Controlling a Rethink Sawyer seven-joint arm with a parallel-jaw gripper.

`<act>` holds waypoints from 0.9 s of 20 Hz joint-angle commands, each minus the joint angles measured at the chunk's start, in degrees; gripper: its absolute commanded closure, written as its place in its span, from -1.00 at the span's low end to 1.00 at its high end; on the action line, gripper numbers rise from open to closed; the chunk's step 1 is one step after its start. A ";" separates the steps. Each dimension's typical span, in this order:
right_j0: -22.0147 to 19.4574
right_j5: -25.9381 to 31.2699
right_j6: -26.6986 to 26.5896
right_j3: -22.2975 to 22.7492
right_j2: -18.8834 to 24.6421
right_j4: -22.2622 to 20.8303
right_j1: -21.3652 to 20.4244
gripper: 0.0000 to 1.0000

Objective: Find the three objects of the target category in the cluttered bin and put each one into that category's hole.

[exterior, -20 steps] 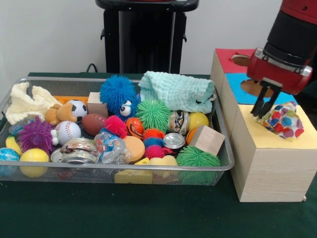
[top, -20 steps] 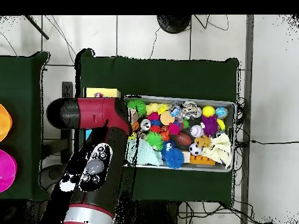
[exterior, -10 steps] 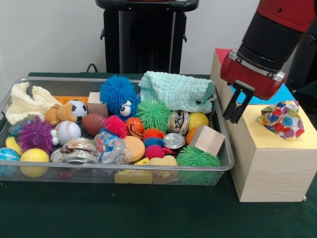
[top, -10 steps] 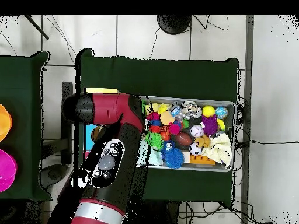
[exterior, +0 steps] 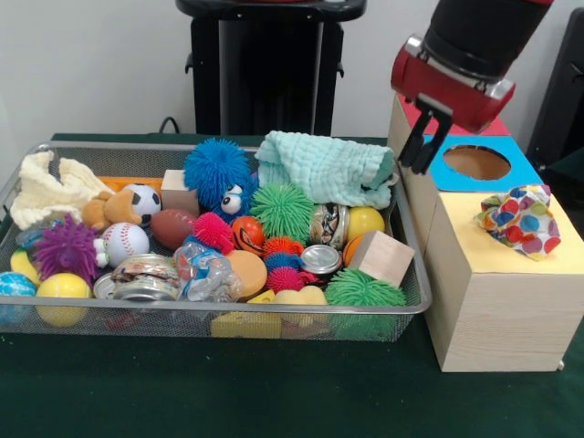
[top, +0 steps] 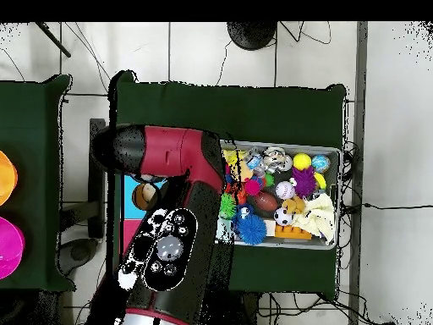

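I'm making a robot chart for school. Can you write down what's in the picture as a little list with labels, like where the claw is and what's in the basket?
gripper: empty gripper, hanging above the bin's right end beside the box
bin: wire mesh bin, full of toys
on top in bin: mint cloth, blue spiky ball, green spiky ball
also in bin: baseball, soccer ball, wooden cube
box: wooden box with a round hole in its blue panel
on the box: polka-dot cloth lying on the yellow panel, not in a hole

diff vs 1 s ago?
The gripper left the polka-dot cloth lying on the yellow box top, then rose and swung from there toward the wire bin, carrying nothing. Cloth and bin contents stayed put.
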 commanded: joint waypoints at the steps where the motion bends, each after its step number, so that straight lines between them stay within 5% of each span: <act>1: -2.76 6.29 5.98 3.05 8.03 5.16 -5.34 1.00; 7: -2.34 1.09 11.52 -0.08 6.67 8.04 -4.86 1.00; 18: -1.93 -6.02 13.07 5.48 9.30 15.95 -3.79 1.00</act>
